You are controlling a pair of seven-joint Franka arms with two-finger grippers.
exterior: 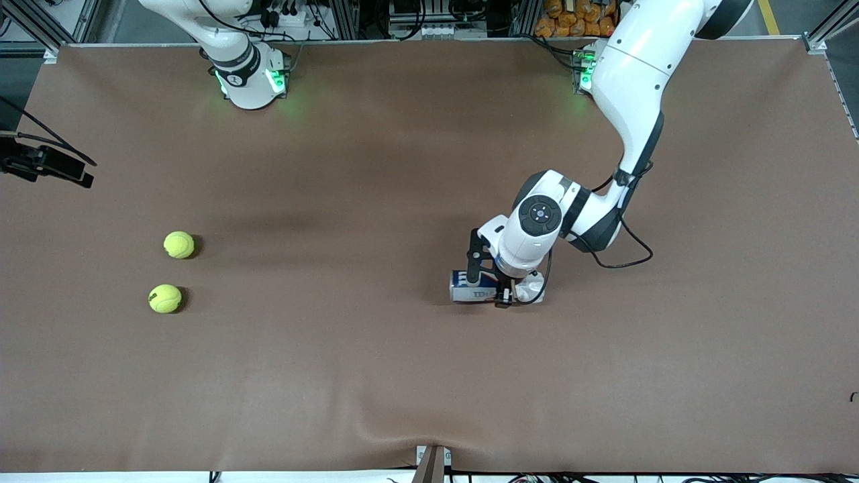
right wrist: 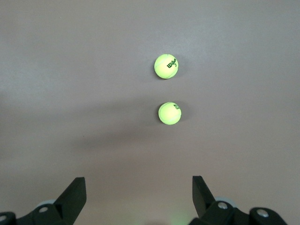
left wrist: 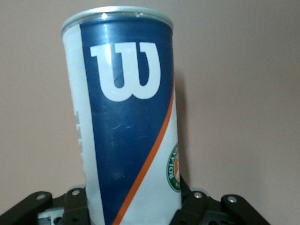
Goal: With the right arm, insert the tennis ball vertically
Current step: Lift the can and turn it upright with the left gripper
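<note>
You had the left gripper (exterior: 504,292) down on the tennis ball can (exterior: 470,287), which lay on its side on the table (exterior: 376,376) toward the left arm's end. Fingers (left wrist: 197,206) were clamped on the can's body near its bottom end; the left wrist view showed the can (left wrist: 126,126) wedged between them, open rim pointing away from the camera. So the can was gripped but not stood up yet, judging by how flat it lay.

Your right gripper (right wrist: 138,199) hung high with its jaws spread wide, holding nothing, at the left edge of the front view. It looked down on two tennis balls (right wrist: 166,66) (right wrist: 169,113).

Both balls sat untouched toward the right arm's end, well apart from the can: one (exterior: 179,245) farther from the front camera, the other (exterior: 165,298) nearer, close together.

Left to do, as I read it: upright the can, pick a ball with the right arm, drop it in from above. Insertion hadn't begun.
</note>
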